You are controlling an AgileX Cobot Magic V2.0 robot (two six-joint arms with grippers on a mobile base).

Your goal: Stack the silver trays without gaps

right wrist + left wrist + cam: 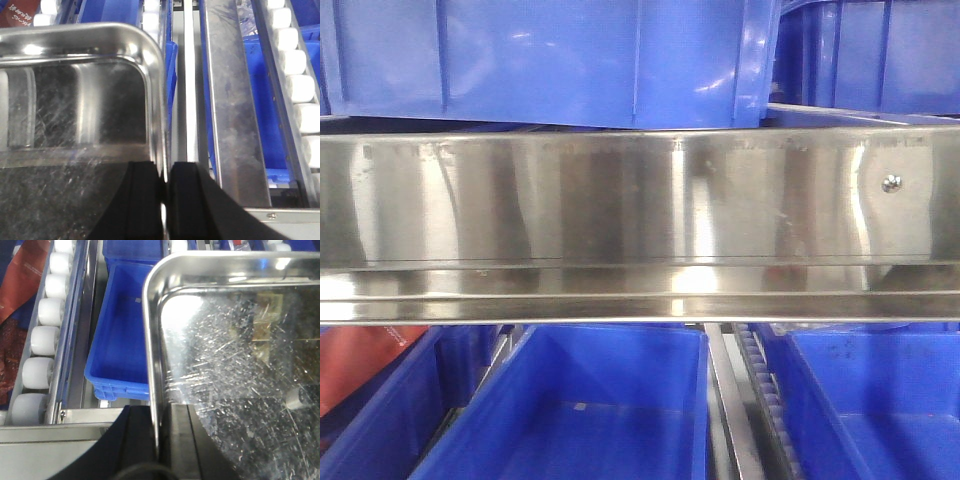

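A long brushed-steel shelf rail [620, 210] fills the front view from edge to edge, with blue bins [570, 60] ranked above and below it. No tray or arm shows in that view.

Both wrist views show one silver tray [240, 365], shallow and scratched, held level above the rack's lanes and over a blue bin [122, 340] in the lane below.

The left gripper [159, 420] is clamped on the tray's left rim, near its front end, with one black finger inside the wall and one outside. The right gripper [165, 172] pinches the right rim the same way.

White rollers [42, 340] line the lanes on either outer side of the tray. A small screw [891, 183] sits near the rail's right end.

No second tray can be made out, under this one or anywhere else, so the stack itself is not in evidence. By the look of it the work is at the carrying stage. The tray has yet to be lowered squarely into its mate, and all four rims must then be seated flush.
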